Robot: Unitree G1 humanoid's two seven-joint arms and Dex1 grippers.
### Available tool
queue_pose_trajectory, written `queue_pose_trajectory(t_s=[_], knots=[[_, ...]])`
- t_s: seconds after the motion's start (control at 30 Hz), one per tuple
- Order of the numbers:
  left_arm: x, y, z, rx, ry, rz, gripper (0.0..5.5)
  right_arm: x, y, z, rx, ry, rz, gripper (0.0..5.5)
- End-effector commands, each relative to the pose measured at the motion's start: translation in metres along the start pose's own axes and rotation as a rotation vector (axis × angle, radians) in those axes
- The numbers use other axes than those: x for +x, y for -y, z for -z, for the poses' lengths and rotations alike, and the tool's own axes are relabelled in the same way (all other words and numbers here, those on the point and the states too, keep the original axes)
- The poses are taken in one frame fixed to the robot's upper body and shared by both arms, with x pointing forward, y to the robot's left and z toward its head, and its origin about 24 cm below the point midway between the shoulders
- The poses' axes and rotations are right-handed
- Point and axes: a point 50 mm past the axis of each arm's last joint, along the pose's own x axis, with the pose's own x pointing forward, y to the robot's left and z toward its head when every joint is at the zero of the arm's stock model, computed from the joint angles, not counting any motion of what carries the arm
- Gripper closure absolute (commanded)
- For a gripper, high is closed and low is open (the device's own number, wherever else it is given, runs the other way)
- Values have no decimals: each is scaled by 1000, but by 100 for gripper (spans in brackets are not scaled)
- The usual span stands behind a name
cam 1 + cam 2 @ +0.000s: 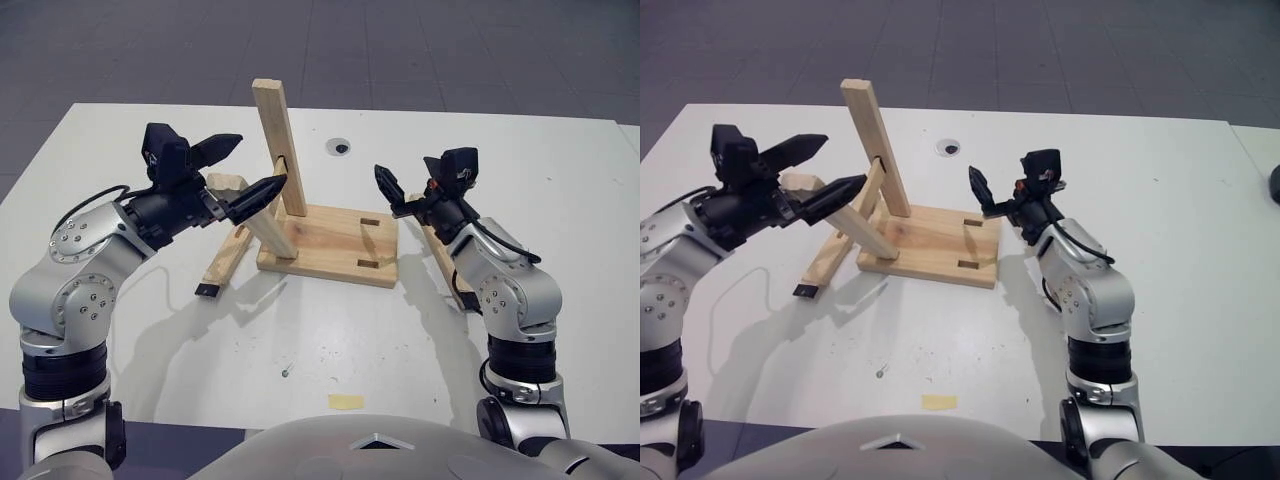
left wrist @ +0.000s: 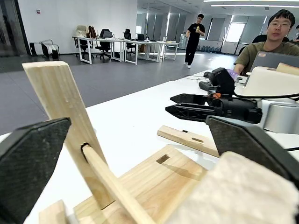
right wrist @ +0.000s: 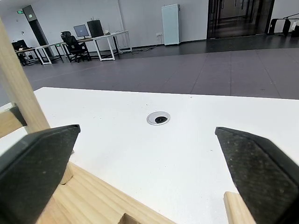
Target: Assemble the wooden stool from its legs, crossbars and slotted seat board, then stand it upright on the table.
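Left gripper (image 1: 243, 172) gapes wide above the crossbar (image 1: 270, 230); right gripper (image 1: 408, 185) wide, empty — upright leg (image 1: 277, 130) (light, stiff, probably loose) wants a low grip.

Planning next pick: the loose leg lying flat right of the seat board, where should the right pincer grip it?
Probably mid-length, across its narrow width, coming down from above: the loose leg lies flat on the table, so only its long edges are pinchable. The right pincer is open nearby.

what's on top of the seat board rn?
Two legs stand on the seat board, a crossbar slanting out of a hole in one. Two slots on the right are bare. Whether the legs' feet sit in slots is hidden.
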Motion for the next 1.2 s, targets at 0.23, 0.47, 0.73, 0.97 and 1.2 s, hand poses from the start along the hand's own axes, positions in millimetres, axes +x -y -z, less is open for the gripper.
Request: queue_pose_trajectory(t_s=[0.23, 0.47, 0.73, 0.97, 1.2], knots=[[52, -43, 2, 132, 5, -67, 10, 27, 34, 46, -215, -255, 192, 11], [82, -30, 14, 90, 61, -59, 10, 30, 32, 49, -256, -283, 98, 11], [102, -18, 11, 57, 126, -72, 10, -17, 14, 77, -338, -450, -70, 11], [121, 1, 15, 16, 148, -28, 10, -32, -22, 82, -253, -473, -216, 11], [131, -16, 7, 66, 158, -141, 10, -29, -35, 76, -217, -437, -255, 11]])
